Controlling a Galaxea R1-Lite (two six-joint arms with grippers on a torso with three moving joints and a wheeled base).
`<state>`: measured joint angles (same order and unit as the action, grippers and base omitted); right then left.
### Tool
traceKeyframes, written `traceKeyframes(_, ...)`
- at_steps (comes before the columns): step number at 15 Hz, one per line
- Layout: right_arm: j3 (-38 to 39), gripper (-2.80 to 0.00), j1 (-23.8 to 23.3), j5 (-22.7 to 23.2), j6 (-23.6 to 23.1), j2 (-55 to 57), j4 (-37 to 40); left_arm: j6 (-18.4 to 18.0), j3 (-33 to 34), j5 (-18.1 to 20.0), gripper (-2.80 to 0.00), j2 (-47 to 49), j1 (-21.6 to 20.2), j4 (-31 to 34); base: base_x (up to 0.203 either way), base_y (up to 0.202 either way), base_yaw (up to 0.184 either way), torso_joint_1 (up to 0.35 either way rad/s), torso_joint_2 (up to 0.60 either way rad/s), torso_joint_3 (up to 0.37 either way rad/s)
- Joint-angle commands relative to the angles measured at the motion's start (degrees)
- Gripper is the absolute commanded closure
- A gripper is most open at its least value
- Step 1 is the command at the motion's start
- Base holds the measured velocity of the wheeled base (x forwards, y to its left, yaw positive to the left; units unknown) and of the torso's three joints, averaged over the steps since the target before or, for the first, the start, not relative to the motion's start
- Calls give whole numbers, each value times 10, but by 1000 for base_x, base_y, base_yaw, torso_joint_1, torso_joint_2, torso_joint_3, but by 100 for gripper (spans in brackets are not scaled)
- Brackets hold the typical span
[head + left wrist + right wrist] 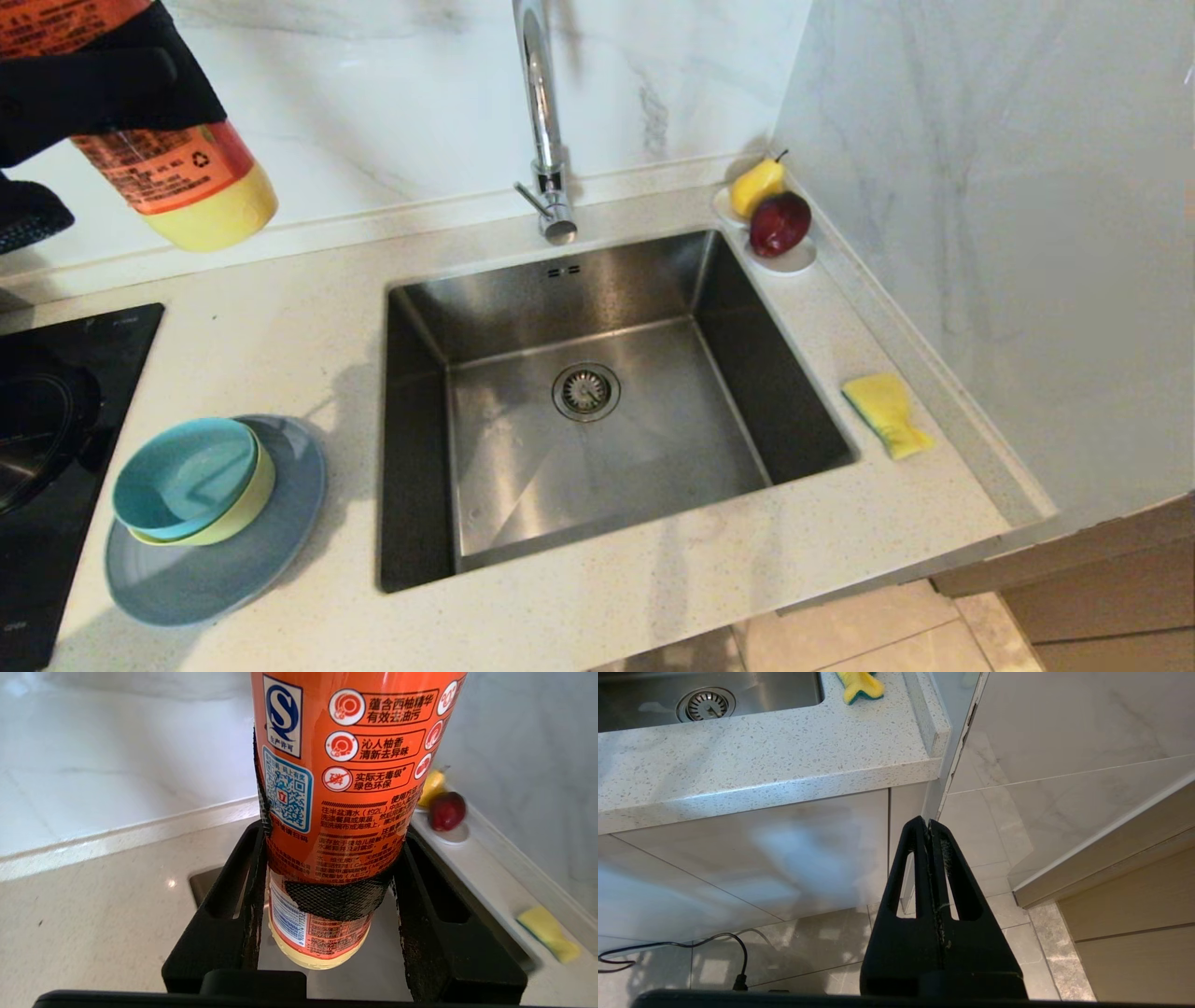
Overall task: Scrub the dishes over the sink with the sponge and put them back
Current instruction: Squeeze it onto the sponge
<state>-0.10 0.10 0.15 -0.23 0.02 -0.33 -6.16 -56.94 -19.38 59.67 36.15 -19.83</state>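
Observation:
My left gripper [93,93] hangs high over the back left of the counter, shut on an orange dish-soap bottle [177,168] with a yellow base. In the left wrist view the fingers [243,882] clamp the bottle [345,788] from both sides. The dishes are stacked on the counter left of the sink [653,448]: a teal bowl [182,474] inside a yellow-green bowl [252,499] on a grey-blue plate [233,579]. The yellow sponge [885,413] lies on the counter right of the sink. My right gripper [928,823] is shut and empty, parked beyond the counter edge.
A chrome tap [541,112] rises behind the sink, whose drain [585,391] sits mid-basin. A white dish [789,261] with a pear and a red apple stands in the back right corner. A black cooktop [47,448] fills the left edge. A marble wall runs along the right.

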Motion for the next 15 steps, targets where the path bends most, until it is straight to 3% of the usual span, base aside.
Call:
traceKeyframes(1, 0, 0, 1, 0, 0, 0, 0, -11, 1, 25, 0, -1, 16, 7, 0, 0, 0, 0, 0, 0)
traceKeyframes(5, 0, 0, 0, 0, 0, -1, 0, -61, -9, 61, 0, 20, 34, 34, 0, 0, 0, 0, 0, 0)
traceKeyframes(15, 0, 0, 1, 0, 0, 0, 0, -77, -106, 66, 0, 137, 71, 33, 0, 0, 0, 0, 0, 0)
